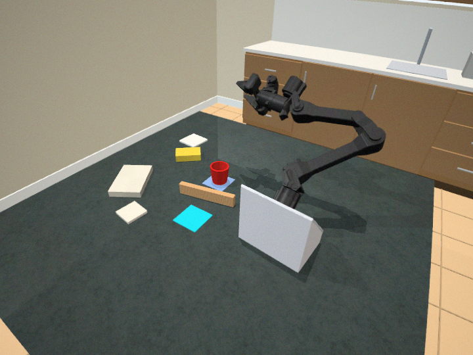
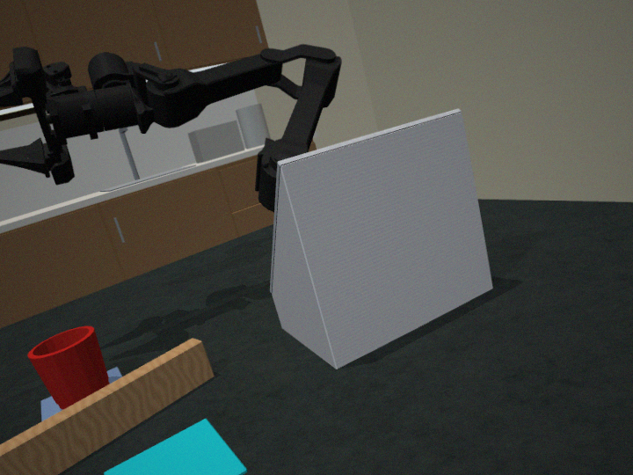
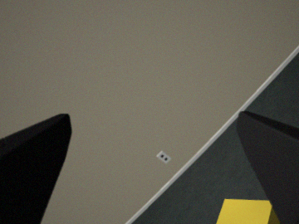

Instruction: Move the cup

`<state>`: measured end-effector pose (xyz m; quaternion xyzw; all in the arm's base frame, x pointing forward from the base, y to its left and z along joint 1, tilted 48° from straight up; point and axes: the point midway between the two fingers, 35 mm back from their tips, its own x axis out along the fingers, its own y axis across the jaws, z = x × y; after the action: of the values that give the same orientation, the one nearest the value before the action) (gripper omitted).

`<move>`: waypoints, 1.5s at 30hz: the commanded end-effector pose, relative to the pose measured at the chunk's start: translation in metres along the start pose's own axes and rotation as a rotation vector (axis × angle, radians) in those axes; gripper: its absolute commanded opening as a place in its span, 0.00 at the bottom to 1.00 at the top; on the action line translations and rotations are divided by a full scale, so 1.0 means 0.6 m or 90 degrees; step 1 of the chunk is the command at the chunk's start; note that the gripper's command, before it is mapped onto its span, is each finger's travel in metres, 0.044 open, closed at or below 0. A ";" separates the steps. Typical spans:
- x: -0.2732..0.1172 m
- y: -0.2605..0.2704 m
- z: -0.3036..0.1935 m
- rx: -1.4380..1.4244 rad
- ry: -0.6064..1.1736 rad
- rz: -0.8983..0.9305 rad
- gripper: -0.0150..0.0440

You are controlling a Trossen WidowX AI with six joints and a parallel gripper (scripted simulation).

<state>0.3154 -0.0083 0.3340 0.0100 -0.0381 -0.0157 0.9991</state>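
Observation:
A red cup [image 1: 219, 173] [image 2: 74, 365] stands upright on the pale blue pad [image 1: 207, 183] [image 2: 49, 407]. Its inside is too dark to show any marbles. The cyan pad [image 1: 192, 217] [image 2: 184, 452] lies bare on the near side of the wooden bar. My gripper [image 1: 241, 90] [image 3: 155, 121] is open and empty, raised high above the floor and beyond the cup in the top view. The wrist view shows the two fingers wide apart with wall and floor behind them.
A wooden bar [image 1: 206, 194] [image 2: 117, 409] stands between the two pads. A yellow block [image 1: 188, 154] [image 3: 245, 212], a thick cream slab [image 1: 131, 179] and two thin cream tiles [image 1: 131, 212] [image 1: 193, 139] lie around. A large white wedge [image 1: 274, 227] [image 2: 389, 235] stands beside the arm's base.

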 end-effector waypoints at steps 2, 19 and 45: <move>0.011 -0.003 -0.021 -0.013 0.039 -0.011 0.84; -0.023 -0.051 -0.400 -0.694 0.973 0.051 0.50; -0.062 -0.069 -0.428 -0.945 1.180 0.189 0.50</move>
<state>0.2967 -0.0398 0.0769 -0.5648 0.7138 0.0947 0.4032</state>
